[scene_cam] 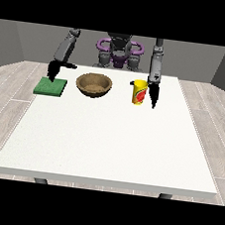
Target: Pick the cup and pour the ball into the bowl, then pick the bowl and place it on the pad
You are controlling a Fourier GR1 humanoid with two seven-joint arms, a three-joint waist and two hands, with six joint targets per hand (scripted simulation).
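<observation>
Near table: the white table (105, 148) carries nothing between its front edge and the row of task things, which all stand towards the robot's side.

Cup: the yellow cup (139, 93) stands upright, touching or just beside the fingers of the hand at the view's right. The ball is not visible; I judge it sits inside.

Hand at the view's right: this hand (152, 93) hangs fingers-down against the cup's outer side, with a dark part, likely the thumb, at the rim's far side. Whether the fingers have closed round the cup I cannot tell. The placing suggests a side grasp, which would keep the cup level until the pour.

Bowl: the brown bowl (94, 85) sits mouth up, beside the cup, away from those fingers towards the view's left, near enough to be reached by a tilt across.

Pad: the green pad (51, 86) lies flat beside the bowl, towards the view's left, under the other hand's fingertips.

Hand at the view's left: this hand (54, 70) hovers over the pad's far edge, fingers pointing down and holding nothing; open or curled, I cannot tell. It seems parked by the bowl's destination.

Stage: the pour is not yet begun.
</observation>
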